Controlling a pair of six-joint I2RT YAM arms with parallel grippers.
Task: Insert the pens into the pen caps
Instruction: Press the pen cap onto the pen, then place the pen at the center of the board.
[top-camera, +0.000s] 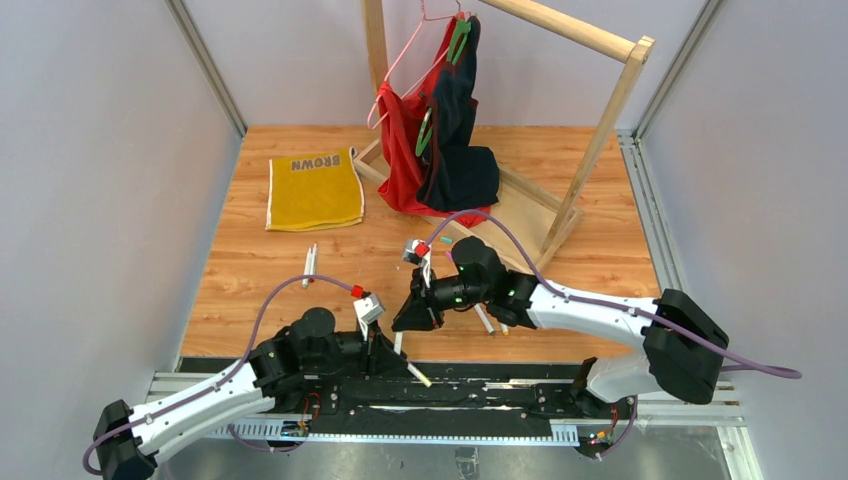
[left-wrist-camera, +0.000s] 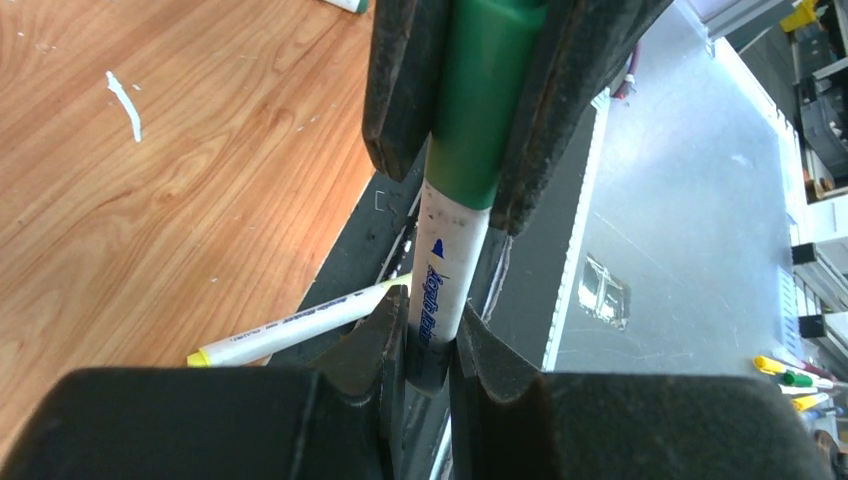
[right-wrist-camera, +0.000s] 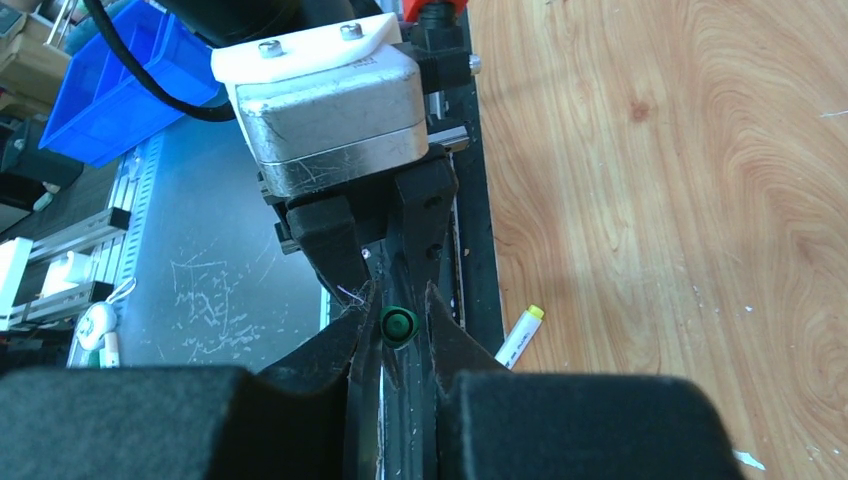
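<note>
Left gripper (left-wrist-camera: 430, 335): clenched on the white barrel of the held pen (left-wrist-camera: 440, 285).
Right gripper (right-wrist-camera: 398, 298): clamped on the green cap (right-wrist-camera: 398, 323), which is seen end-on between its fingers.
Gripper facing: the two are pointed at each other along the held pen, with their fingertips close together.
Held pen: carried in the air over the near edge of the tabletop (top-camera: 260, 300), about midway along that edge. Blue print is seen on the barrel.
Green cap: fitted over the far end of the held pen, its rim meeting the white barrel. How deeply it is seated cannot be told.
Yellow-ended pen (left-wrist-camera: 300, 332): laid at the near edge of the tabletop, partly over the black rail (top-camera: 470, 392), just beside the held pen.
Two pens (top-camera: 310, 265): laid side by side left of the tabletop's middle, near the yellow cloth.
Pen by the right arm (top-camera: 486, 322): laid on the tabletop close to the near edge, partly hidden.
Teal cap (top-camera: 445, 241): laid near the tabletop's middle, just beyond the right gripper.
Yellow cloth (top-camera: 315, 190): spread flat toward the far left corner and printed with BROWN.
Wooden rack (top-camera: 600, 130): stood at the far edge, right of centre. A red garment (top-camera: 400, 160) and a dark garment (top-camera: 465, 160) are hung on it.
White scrap (left-wrist-camera: 125, 100): laid on the bare wood, well apart from the held pen.
</note>
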